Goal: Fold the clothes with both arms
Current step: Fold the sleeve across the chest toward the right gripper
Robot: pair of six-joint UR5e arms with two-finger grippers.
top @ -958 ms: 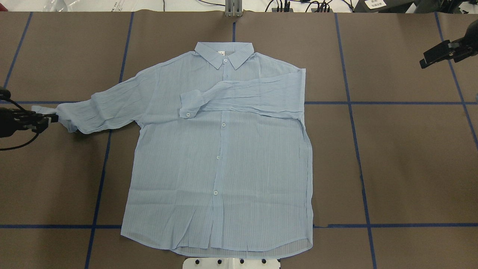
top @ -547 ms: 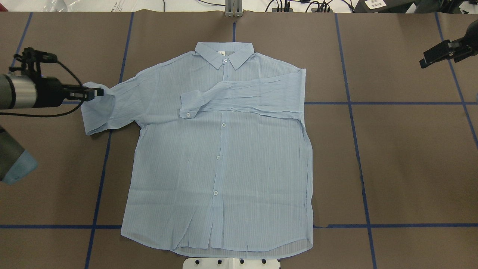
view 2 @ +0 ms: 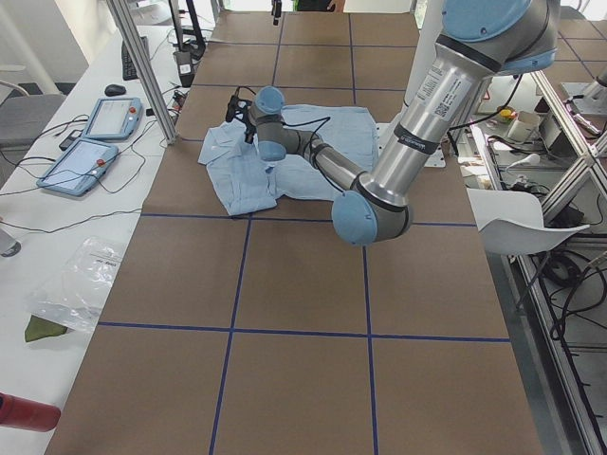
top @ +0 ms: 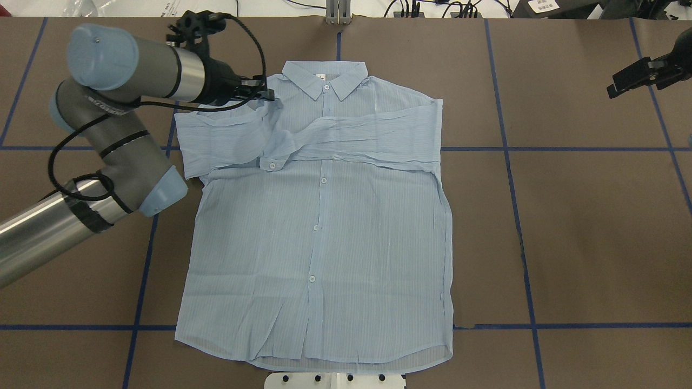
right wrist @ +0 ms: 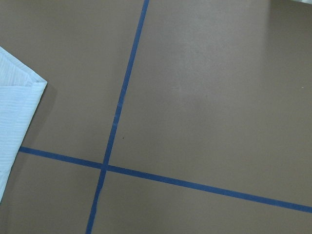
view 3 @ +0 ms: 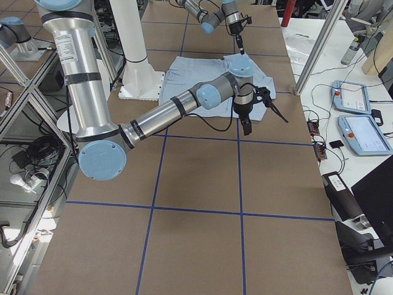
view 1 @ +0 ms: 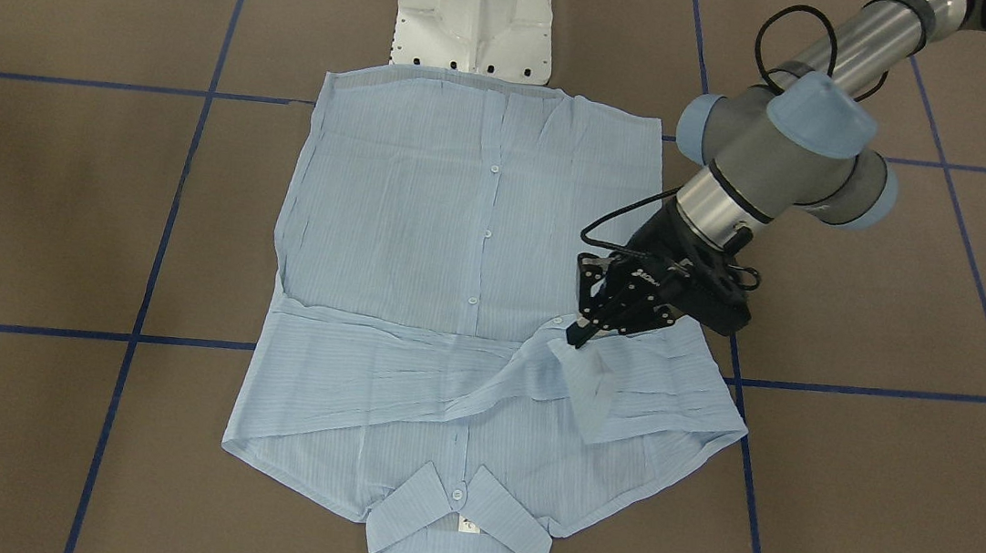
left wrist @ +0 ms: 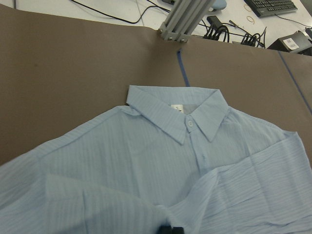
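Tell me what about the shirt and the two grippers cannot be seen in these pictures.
1. How much sleeve the left gripper holds: the gripper itself covers the pinch in the front-facing and overhead views, and the left wrist view cuts it off at the bottom edge.
2. The print on the shirt's neck label: too small in every view.
3. Most of the right gripper in the front-facing view: cut off by the left edge.

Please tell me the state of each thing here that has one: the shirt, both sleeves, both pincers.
shirt: spread flat, front up, buttoned.
left-side sleeve: partly folded over the chest, cuff held.
right-side sleeve: folded across the chest, lying free.
left pincer: shut on the left-side sleeve.
right pincer: off the shirt, empty; open.
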